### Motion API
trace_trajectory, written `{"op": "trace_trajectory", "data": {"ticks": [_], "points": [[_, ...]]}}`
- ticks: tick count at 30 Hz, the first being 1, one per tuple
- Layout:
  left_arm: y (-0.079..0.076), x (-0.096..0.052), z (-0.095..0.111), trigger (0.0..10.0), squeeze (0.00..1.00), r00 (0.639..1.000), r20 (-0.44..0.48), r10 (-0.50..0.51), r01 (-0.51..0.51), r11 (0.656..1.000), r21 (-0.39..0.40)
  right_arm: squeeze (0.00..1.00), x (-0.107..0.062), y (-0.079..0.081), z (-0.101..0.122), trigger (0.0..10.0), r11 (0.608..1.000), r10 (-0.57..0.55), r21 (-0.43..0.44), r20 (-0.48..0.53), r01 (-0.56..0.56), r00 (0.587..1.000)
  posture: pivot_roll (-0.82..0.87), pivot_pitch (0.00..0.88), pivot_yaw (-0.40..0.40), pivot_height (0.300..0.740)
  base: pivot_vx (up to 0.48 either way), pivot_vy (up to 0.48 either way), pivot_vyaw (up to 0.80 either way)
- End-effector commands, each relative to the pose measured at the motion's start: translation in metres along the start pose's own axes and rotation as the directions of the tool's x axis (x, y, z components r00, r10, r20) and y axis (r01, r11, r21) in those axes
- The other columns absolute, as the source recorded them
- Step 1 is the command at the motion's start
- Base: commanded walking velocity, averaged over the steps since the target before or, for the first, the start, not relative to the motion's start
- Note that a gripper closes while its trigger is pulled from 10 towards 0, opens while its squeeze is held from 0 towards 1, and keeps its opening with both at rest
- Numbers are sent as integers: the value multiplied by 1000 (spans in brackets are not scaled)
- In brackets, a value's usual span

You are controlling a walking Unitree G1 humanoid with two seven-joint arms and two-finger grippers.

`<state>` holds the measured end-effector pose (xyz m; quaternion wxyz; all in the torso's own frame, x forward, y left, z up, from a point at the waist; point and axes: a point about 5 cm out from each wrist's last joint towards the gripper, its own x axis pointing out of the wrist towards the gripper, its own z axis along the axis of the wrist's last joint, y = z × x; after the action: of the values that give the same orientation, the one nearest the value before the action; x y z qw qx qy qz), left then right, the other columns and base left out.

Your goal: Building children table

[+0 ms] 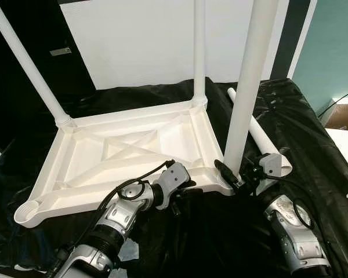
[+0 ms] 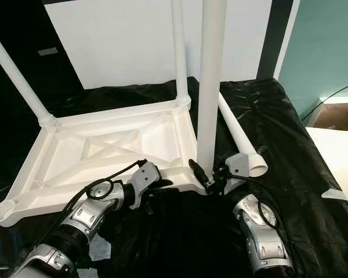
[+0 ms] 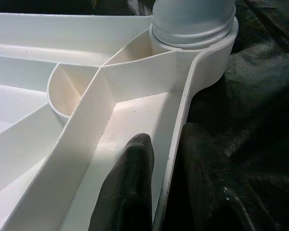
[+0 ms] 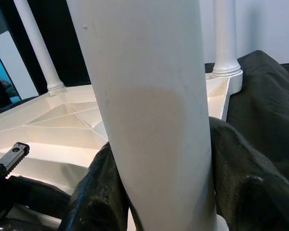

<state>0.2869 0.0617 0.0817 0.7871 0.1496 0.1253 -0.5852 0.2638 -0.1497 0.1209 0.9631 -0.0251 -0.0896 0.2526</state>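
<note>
Left wrist view: fingers (image 3: 127, 187) straddle tabletop rim (image 3: 176, 159).

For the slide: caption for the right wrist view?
Right pincer clamps a white leg upright at the upturned tabletop corner.

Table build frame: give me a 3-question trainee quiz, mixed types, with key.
1. True or false: the right tool grips the near-right leg at its base.
2. How many legs stand in the upturned tabletop? A) two B) three C) four
3. Fill in: the left tool pinches the tabletop's ____.

Key:
1. True
2. B; a loose leg lies on the black cloth, and the near-left socket is empty.
3. rim
</note>
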Motion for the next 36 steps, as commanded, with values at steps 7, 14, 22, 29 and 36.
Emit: {"op": "trace_trajectory", "data": {"ticks": [7, 14, 22, 29, 36], "points": [[-23, 7, -31, 10000, 0, 984, -119, -135, 125, 988, -86, 1000, 10, 15, -5, 10000, 994, 101, 41, -47, -99, 994, -39, 0, 82, 740, 0, 0, 0], [-23, 7, -31, 10000, 0, 983, -121, -137, 127, 988, -85, 0, 15, -10, 4, 10000, 948, 306, -53, -119, -313, 945, -47, 0, 89, 740, 0, 0, 0], [-22, 7, -31, 10000, 0, 982, -125, -139, 129, 988, -84, 0, 18, -35, 15, 10000, 847, 485, -95, -268, -524, 832, -48, 0, 93, 740, 0, 0, 0], [-22, 5, -32, 10000, 0, 983, -128, -132, 121, 989, -87, 0, 14, -55, 14, 0, 769, 551, -105, -390, -630, 738, -36, 0, 90, 740, 0, 0, 0], [-22, 3, -33, 10000, 0, 983, -130, -131, 120, 989, -89, 0, 14, -53, 12, 0, 768, 571, -82, -361, -635, 738, -33, 0, 92, 740, 0, 0, 0]]}}
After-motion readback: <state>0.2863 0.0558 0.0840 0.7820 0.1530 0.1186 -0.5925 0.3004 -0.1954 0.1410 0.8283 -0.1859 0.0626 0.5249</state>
